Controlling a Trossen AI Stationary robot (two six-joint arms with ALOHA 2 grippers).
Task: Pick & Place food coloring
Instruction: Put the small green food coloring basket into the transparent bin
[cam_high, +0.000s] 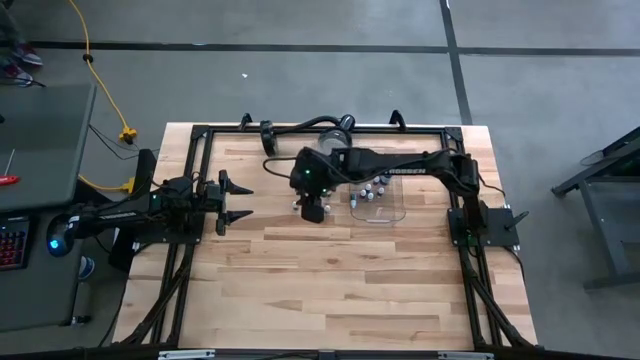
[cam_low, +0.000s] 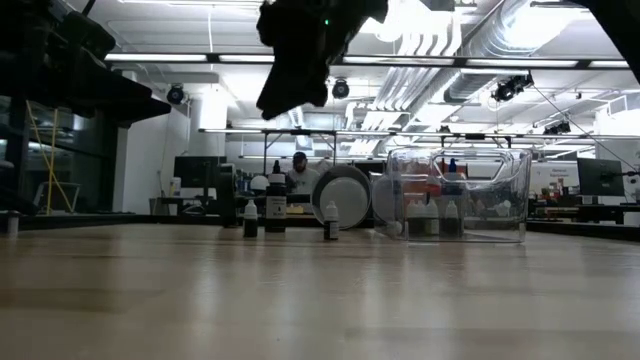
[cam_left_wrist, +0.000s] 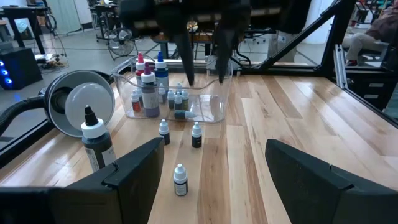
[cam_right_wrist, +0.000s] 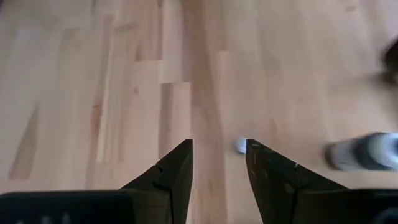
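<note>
Just beyond right hand (cam_right_wrist: 219, 163): food coloring (cam_right_wrist: 241, 145).

Premises: a robotics laboratory in an open industrial hall. Evidence: a butcher-block desk (cam_high: 330, 280) fitted with a black metal frame (cam_high: 200, 160) carrying two arms; grey concrete floor (cam_high: 300, 80) with a yellow cable (cam_high: 85, 40); exposed white ceiling ducts (cam_low: 450, 40) and strip lighting; computer monitors (cam_low: 195, 172) and a seated person (cam_low: 298, 175) at benches behind.
</note>
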